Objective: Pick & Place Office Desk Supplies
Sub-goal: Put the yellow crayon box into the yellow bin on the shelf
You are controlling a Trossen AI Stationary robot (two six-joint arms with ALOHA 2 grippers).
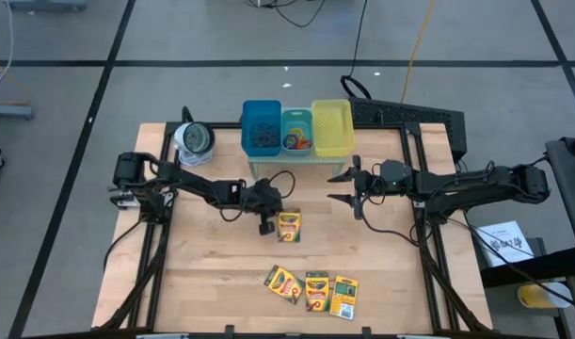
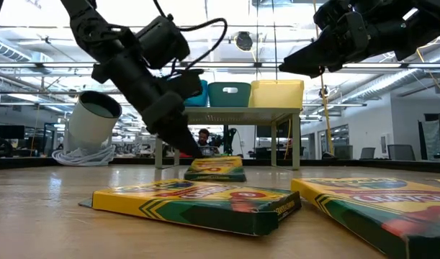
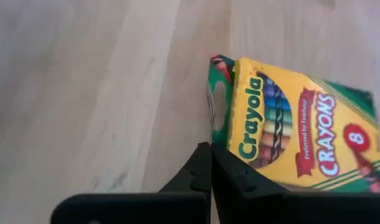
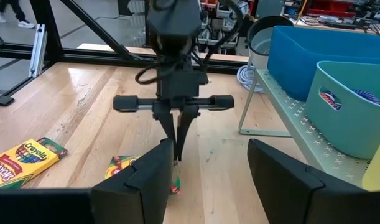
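Left gripper (image 1: 266, 226): fingers closed, holding the left edge of a crayon box (image 1: 289, 227) lying flat mid-table.
Right gripper (image 1: 341, 187): fingers spread wide, empty, raised right of centre.
Other crayon boxes (image 1: 311, 291): three, near edge.
Bins (image 1: 296, 130): far side, on a rack.

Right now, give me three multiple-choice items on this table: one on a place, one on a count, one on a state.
1. Where is the left gripper?
A. at the lone crayon box
B. over the yellow bin
C. beside the roll

2. How many crayon boxes lie on the table?
A. two
B. four
C. six

3. How do the right gripper fingers stand?
A. shut on a box
B. shut, holding nothing
C. open, holding nothing

Key: 1 A, its closed tips hold that box's edge; 2 B, one mid-table, three nearer the front edge; 3 C, the fingers stand spread above bare wood.
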